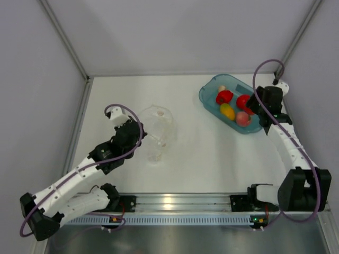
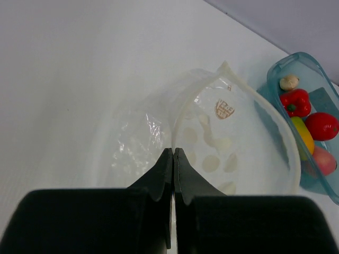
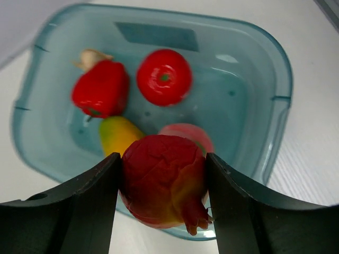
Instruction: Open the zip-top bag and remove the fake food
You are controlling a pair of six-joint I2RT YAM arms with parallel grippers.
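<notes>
The zip-top bag (image 1: 159,127) lies left of the table's middle, clear with white dots, and its mouth gapes open in the left wrist view (image 2: 233,137). No food shows inside it. My left gripper (image 2: 173,151) is shut on the bag's near rim; it also shows in the top view (image 1: 142,137). My right gripper (image 3: 163,159) is shut on a dark red pomegranate-like fruit (image 3: 161,185) and holds it above the right end of the teal tub (image 3: 275,79). A red pepper (image 3: 100,87), a tomato (image 3: 164,76), a yellow fruit (image 3: 117,135), a pink peach (image 3: 188,132) and a beige piece (image 3: 90,57) lie in the tub.
The teal tub (image 1: 209,87) stands at the back right, close to the right wall. Grey walls enclose the table on three sides. A metal rail (image 1: 175,201) runs along the near edge between the arm bases.
</notes>
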